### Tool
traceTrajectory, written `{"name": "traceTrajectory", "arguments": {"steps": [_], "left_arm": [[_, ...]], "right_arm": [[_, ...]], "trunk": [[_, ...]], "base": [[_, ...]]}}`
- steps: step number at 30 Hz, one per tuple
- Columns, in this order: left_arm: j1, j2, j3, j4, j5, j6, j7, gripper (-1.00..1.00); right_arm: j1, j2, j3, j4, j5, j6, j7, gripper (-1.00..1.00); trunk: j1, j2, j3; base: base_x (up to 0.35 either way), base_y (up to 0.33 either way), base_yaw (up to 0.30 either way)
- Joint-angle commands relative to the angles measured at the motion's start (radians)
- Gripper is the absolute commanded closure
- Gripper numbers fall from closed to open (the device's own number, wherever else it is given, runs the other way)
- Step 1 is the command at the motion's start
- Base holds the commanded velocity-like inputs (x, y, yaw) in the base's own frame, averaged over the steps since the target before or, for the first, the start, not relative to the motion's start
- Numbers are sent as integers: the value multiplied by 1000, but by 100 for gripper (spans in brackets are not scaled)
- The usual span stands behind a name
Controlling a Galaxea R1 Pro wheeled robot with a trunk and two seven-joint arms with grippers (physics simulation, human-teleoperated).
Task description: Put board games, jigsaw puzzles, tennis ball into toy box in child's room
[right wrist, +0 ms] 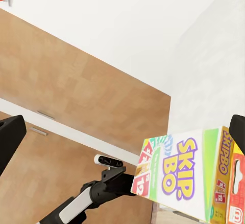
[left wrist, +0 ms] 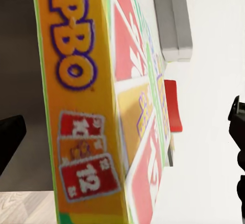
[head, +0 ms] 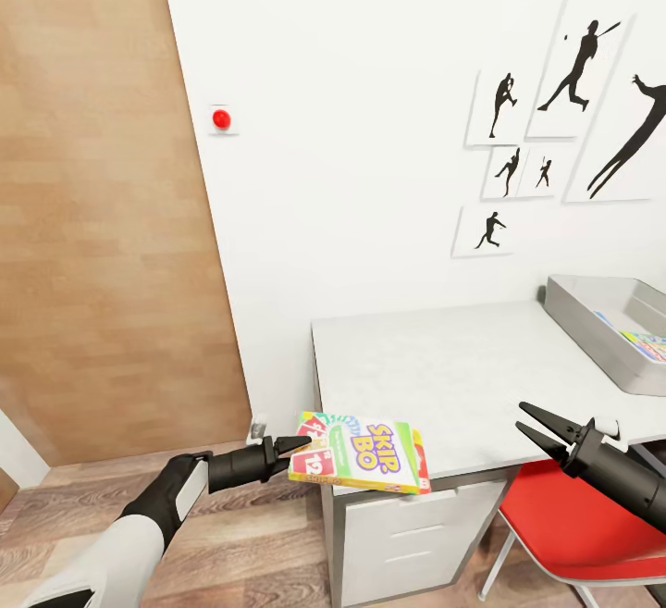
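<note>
So we've got the left gripper [head: 298, 447] open around the left edge of the yellow-green-orange board game [head: 363, 456], which lies flat, partly over the front corner of the table [head: 444, 377]. Our right gripper [head: 535, 425] hangs over the table's front edge with its fingers spread, nothing in them. The toy box [head: 592, 330] sits at the far end of the table from the game, something colourful already inside. A red chair [head: 564, 525] is tucked under the table.

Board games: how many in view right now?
1 clear: the Skip-Bo board game, between the left gripper's open fingers at the table corner. Printed items lie in the toy box; more games may be hidden there.
</note>
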Motion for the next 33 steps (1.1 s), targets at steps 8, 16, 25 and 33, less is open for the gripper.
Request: {"name": "traceTrajectory", "arguments": {"steps": [8,16,25,33], "left_arm": [[-1,1,1,0,2,6,-2,-100],[0,1,2,0,2,2,-2,100],[1,0,1,0,2,-3,-2,100],[1,0,1,0,2,-3,-3,100]], "right_arm": [[-1,0,-1,0,6,5,6,-100],[-1,0,-1,0,7,5,6,-100],[-1,0,-1,0,8,5,6,-100],[-1,0,-1,0,8,5,6,-100]], "trunk": [[0,-1,-1],[0,-1,-1],[0,-1,-1],[0,-1,-1]], "base": [[0,0,0],[0,0,0],[0,0,0],[0,0,0]]}}
